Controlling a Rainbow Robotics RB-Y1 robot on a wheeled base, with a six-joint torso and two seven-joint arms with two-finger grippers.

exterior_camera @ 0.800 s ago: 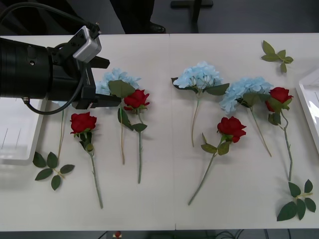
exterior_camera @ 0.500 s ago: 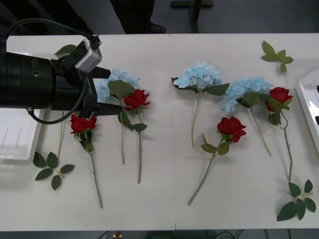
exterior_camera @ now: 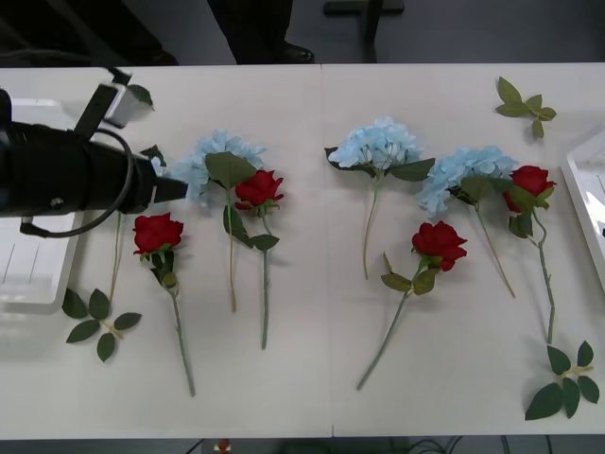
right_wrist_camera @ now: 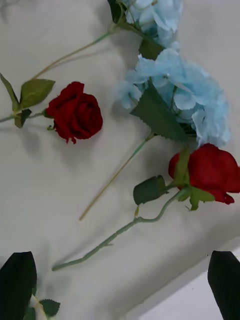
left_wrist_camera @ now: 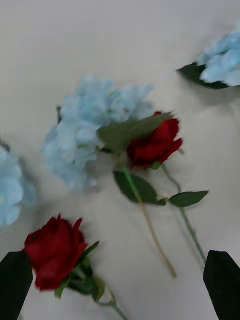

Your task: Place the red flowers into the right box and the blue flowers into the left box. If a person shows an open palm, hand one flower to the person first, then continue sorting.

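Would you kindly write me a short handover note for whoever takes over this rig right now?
Left gripper: open, hovering beside the leftmost pale blue hydrangea-like flowers.
Right gripper: open, above a rose and blue clusters near the right white plastic tray.
Four deep-red artificial roses and the blue flowers lie on the white table.
Done: nothing sorted; the left white slotted tray shows no flower.
Left: roses to the right tray, blue to the left; hand one over if a palm opens.

A white table (exterior_camera: 321,378) bears red flowers (exterior_camera: 439,241), blue flowers (exterior_camera: 380,144) and leaf sprigs (exterior_camera: 526,102).
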